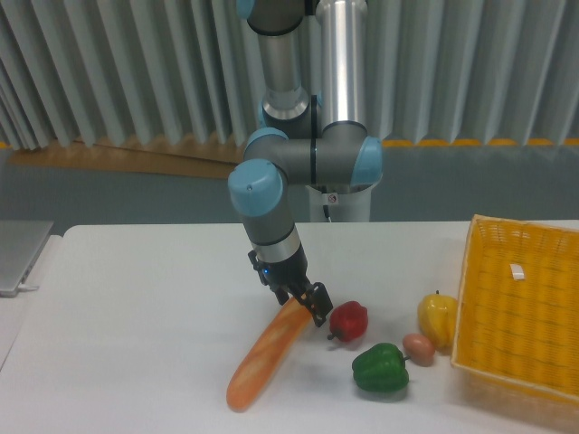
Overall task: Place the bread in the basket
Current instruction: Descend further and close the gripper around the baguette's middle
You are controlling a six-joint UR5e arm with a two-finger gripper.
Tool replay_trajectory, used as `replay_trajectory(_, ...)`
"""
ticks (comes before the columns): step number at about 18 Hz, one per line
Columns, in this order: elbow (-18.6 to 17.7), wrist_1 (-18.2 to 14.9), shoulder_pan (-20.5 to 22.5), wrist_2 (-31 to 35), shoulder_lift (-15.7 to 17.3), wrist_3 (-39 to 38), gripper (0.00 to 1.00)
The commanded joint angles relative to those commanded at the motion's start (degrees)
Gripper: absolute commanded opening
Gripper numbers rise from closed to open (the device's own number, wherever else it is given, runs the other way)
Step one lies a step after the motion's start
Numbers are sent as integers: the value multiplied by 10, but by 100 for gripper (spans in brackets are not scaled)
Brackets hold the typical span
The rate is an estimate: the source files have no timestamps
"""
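Camera view: 1 bread [265, 357] is seen lying flat on the white surface [136, 307], slanted from lower left to upper right, well apart from the basket [520, 312]. Its upper right end is below the hand [301, 303], whose 2 dark fingers point down toward the crust; whether they are pressed against it cannot be told, and the loaf is not lifted. Just right of that end 1 red pepper [348, 321] is set, near the hand but apart from the loaf. Below it 1 green pepper [379, 369] is placed, with 1 small brownish egg-like item [417, 347] touching its upper right side and 1 yellow pepper [437, 319] just behind that, close to the basket's left wall. 1 yellow woven basket is found at the right edge of the surface; only a small white tag [517, 270] is seen inside it. 1 grey laptop-like object [20, 253] is seen at the far left edge.
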Motion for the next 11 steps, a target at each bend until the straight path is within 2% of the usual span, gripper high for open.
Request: replay_trajectory(11,4,0,-11,1,-29,1,100)
